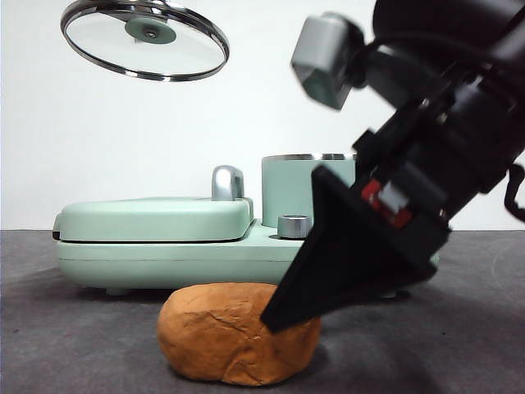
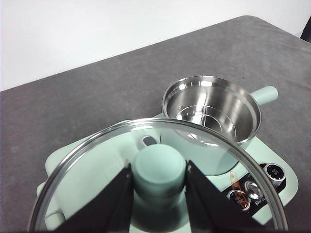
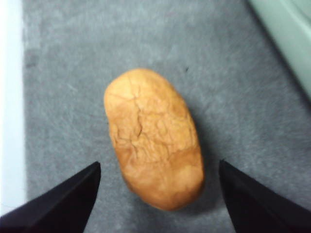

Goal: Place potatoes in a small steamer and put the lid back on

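The orange-brown potato (image 1: 234,332) (image 3: 153,136) lies on the dark table in front of the appliance. My right gripper (image 1: 283,316) (image 3: 158,194) hangs low over it, open, one jaw on each side and not touching. The small steamer (image 1: 308,189) (image 2: 211,109) stands uncovered on the mint-green base, and its steel inside holds nothing. The glass lid (image 1: 145,38) (image 2: 97,150) is held high at the upper left. My left gripper (image 2: 159,179) is shut on the lid's mint-green knob.
The mint-green griddle plate (image 1: 156,222) lies shut on the appliance base (image 1: 180,263), left of the steamer, with a steel latch (image 1: 227,182) behind it. Control knobs (image 2: 252,187) sit on the base's front. Grey table surrounds the potato.
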`<state>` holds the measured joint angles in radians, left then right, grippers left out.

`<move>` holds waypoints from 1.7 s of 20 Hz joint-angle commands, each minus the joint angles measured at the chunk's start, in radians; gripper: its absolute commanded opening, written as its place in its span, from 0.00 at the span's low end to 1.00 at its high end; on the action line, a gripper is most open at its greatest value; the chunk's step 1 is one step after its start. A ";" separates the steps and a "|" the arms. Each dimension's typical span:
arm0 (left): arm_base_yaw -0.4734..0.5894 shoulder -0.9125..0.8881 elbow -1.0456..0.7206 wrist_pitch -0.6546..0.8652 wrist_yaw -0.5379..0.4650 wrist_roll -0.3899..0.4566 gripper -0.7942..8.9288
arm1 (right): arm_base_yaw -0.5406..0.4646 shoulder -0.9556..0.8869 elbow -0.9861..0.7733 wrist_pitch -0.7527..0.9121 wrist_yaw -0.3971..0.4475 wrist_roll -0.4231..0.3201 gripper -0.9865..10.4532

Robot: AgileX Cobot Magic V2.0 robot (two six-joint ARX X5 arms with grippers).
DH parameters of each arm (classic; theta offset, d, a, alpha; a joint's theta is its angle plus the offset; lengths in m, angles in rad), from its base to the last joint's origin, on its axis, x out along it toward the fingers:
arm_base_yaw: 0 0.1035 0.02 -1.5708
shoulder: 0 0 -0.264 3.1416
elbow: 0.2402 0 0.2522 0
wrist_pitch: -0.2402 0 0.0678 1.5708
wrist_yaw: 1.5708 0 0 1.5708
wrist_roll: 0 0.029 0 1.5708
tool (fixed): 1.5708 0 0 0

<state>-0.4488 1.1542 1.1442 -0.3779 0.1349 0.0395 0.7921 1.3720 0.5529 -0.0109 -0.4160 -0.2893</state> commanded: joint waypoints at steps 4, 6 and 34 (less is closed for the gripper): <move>-0.004 -0.004 0.019 0.027 0.003 -0.003 0.09 | 0.049 0.094 0.082 0.006 0.000 0.051 0.39; -0.004 -0.004 0.019 0.027 0.003 -0.003 0.09 | 0.063 0.110 0.116 -0.023 0.019 0.055 0.32; -0.004 -0.005 0.019 0.036 0.003 0.002 0.09 | 0.059 0.085 0.794 -0.844 0.301 0.176 0.27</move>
<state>-0.4488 1.1542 1.1442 -0.3729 0.1349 0.0399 0.8459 1.4513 1.3209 -0.8558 -0.1246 -0.1291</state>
